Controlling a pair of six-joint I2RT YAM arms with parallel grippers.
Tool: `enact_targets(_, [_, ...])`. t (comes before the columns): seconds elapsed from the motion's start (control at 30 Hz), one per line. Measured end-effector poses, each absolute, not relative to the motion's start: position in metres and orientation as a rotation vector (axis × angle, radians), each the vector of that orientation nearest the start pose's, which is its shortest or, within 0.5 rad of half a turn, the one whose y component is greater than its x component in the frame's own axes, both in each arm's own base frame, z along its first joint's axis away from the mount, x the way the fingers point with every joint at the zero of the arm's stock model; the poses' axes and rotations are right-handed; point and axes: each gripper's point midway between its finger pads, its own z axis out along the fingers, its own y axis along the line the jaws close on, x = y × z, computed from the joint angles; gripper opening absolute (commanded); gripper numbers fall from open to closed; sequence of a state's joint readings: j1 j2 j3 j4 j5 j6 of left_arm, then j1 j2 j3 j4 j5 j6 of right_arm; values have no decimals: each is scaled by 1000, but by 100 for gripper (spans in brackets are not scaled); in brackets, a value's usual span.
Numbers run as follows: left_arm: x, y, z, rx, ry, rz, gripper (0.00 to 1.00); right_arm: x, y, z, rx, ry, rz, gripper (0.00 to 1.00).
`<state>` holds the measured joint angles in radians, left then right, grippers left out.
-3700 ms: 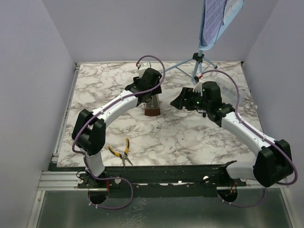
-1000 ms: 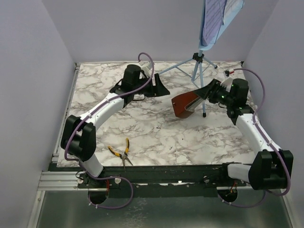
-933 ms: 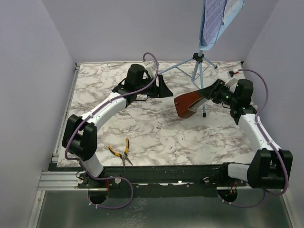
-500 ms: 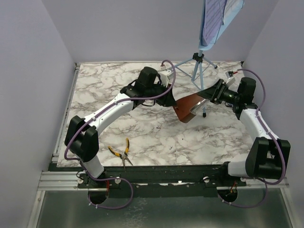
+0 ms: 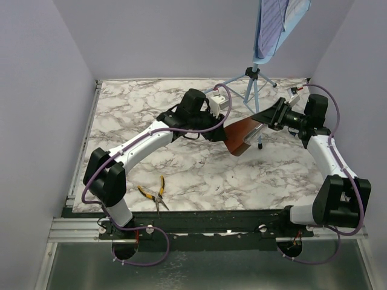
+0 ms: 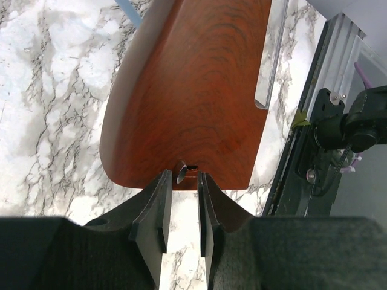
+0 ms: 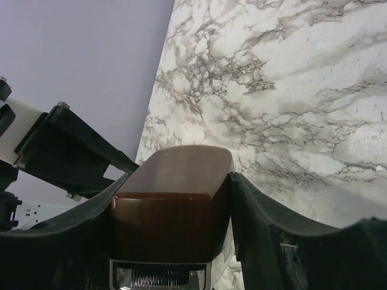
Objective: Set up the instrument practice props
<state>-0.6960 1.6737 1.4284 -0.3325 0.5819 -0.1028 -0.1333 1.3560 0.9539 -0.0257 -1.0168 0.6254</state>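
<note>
Holding the small brown pyramid metronome (image 5: 239,134) tilted in the air over the far right part of the bench (image 5: 133,115), just beside the light blue tripod music stand (image 5: 253,81), your right gripper (image 5: 267,116) clamped its fingers on either side of it. This presented its flank to the left arm. Your left gripper (image 6: 184,181) had its fingers nearly together, closing around the small metal winding key (image 6: 181,171). No container could be made out.

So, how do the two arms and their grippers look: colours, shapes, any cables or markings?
Both the left arm and the right arm have white tube links between bulky black joint housings. A thin purple cable loops loosely along each. The left gripper and right gripper are matte black, each with two broad fingers tapering toward the tips. No readable markings show.
</note>
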Motion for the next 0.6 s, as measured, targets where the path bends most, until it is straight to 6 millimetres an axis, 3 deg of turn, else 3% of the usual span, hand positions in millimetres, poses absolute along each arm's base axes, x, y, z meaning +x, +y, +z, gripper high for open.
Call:
enact_targets(0.37, [282, -376, 220, 1022, 1999, -1071, 25, 348, 115, 240, 60, 2020, 1316, 0])
enact_targets(0.6, [279, -380, 218, 1033, 1998, -1045, 11, 348, 117, 242, 58, 2017, 1309, 0])
